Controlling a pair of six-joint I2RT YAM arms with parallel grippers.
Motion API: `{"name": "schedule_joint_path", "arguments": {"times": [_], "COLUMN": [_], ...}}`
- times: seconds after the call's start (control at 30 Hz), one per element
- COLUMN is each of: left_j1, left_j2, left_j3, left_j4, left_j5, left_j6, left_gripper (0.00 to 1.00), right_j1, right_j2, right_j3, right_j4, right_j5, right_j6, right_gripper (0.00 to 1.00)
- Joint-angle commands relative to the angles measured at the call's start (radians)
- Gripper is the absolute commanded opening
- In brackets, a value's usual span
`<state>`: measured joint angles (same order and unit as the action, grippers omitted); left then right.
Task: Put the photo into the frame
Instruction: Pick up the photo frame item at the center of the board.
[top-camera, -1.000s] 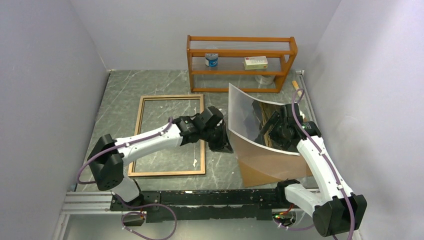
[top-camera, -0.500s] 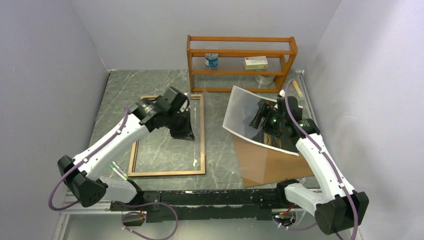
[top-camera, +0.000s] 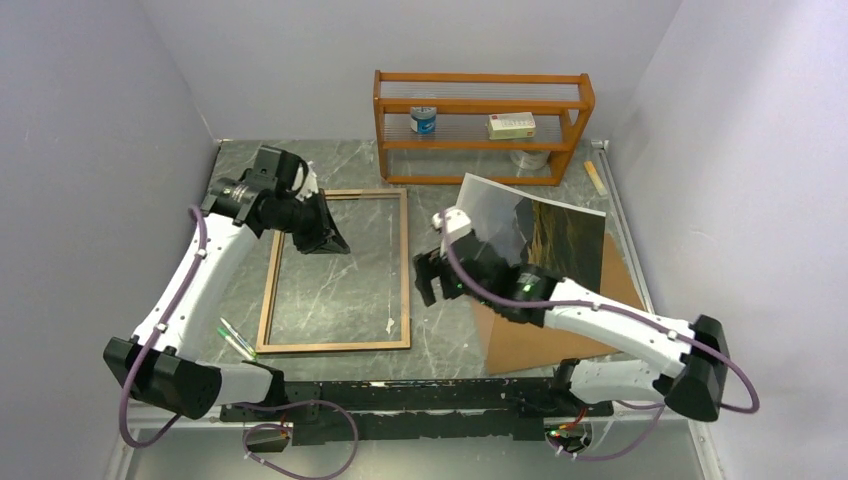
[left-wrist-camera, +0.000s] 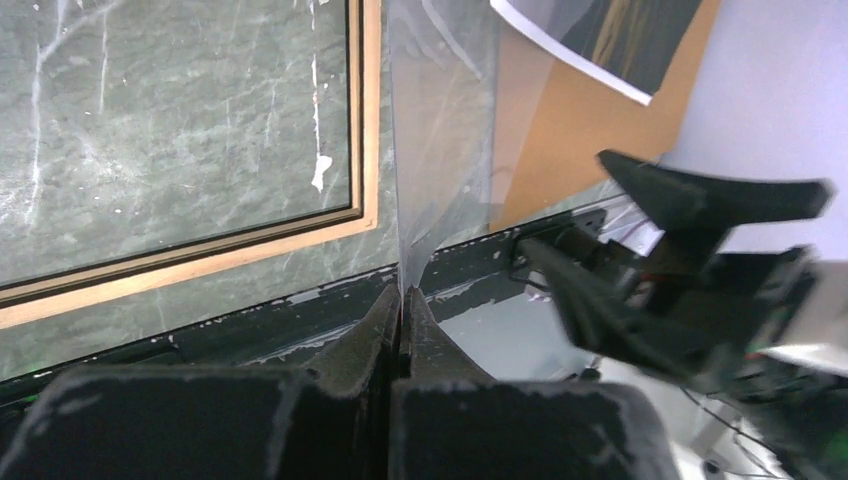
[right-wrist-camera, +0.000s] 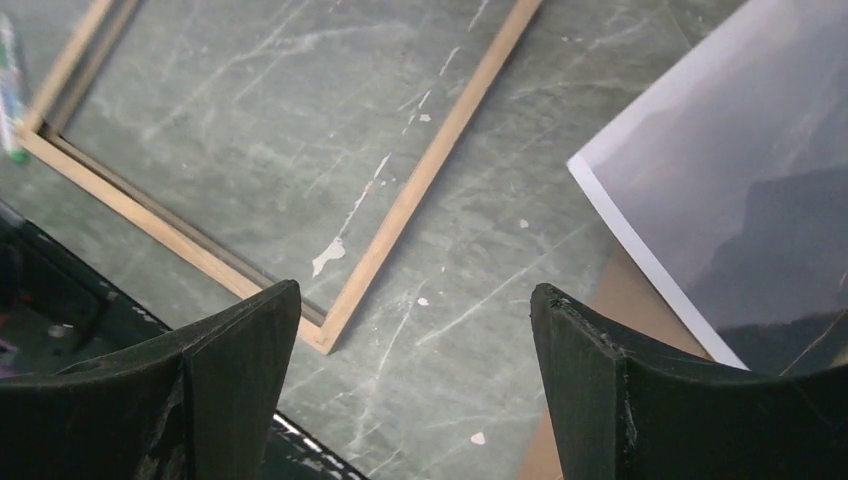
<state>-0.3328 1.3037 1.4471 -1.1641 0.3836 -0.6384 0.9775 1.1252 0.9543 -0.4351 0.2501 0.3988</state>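
Grey marbled worktop (top-camera: 440, 338) carried the frame (top-camera: 406, 310), wood side up, a brown cardboard sheet (top-camera: 540, 345), and a shelf rack (top-camera: 480, 104) behind.

Far edge: a shelf rack (top-camera: 480, 125) is standing along the middle and right, close behind the frame (top-camera: 338, 345).
Left half: the frame is lying flat; the left gripper (left-wrist-camera: 400, 300) is hanging over its far end, pinching a clear sheet (left-wrist-camera: 440, 150) that is blocking the way down.
Middle strip: bare desk is running between frame and photo (top-camera: 535, 225); the right gripper (right-wrist-camera: 415, 300), fingers wide apart, is occupying it.
Right edge: the photo is lying over a cardboard sheet (top-camera: 560, 335), filling that side.
Near-left corner: a pen (top-camera: 236, 341) is lying beside the frame.
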Motion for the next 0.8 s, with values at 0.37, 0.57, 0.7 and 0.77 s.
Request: {"name": "schedule_joint_path", "arguments": {"times": [0.37,0.57,0.7,0.77], "left_j1": [0.18,0.194,0.199,0.201], "left_j2": [-0.011,-0.017,-0.024,-0.026], "left_j3": [0.074,0.078,0.064,0.069], "left_j4": [0.047,0.058,0.067,0.058], "left_j5": [0.245,0.27,0.291,0.289], "left_j6": [0.017,-0.013,-0.026,-0.022], "left_gripper": [0.02,0.03,0.03,0.03], "right_j1": [0.43,0.439,0.439,0.438], "right_j2": [0.309,0.414,0.49,0.523], "right_j3": [0.106,0.148,0.184,0.217], "right_j4": [0.125,0.033,-0.045,-0.127], "right_j5": [0.624,0.837,0.947,0.992], "right_j6": [-0.195,-0.097,-0.023,0.046], "right_gripper": [0.91,0.89,0.85,0.8]}}
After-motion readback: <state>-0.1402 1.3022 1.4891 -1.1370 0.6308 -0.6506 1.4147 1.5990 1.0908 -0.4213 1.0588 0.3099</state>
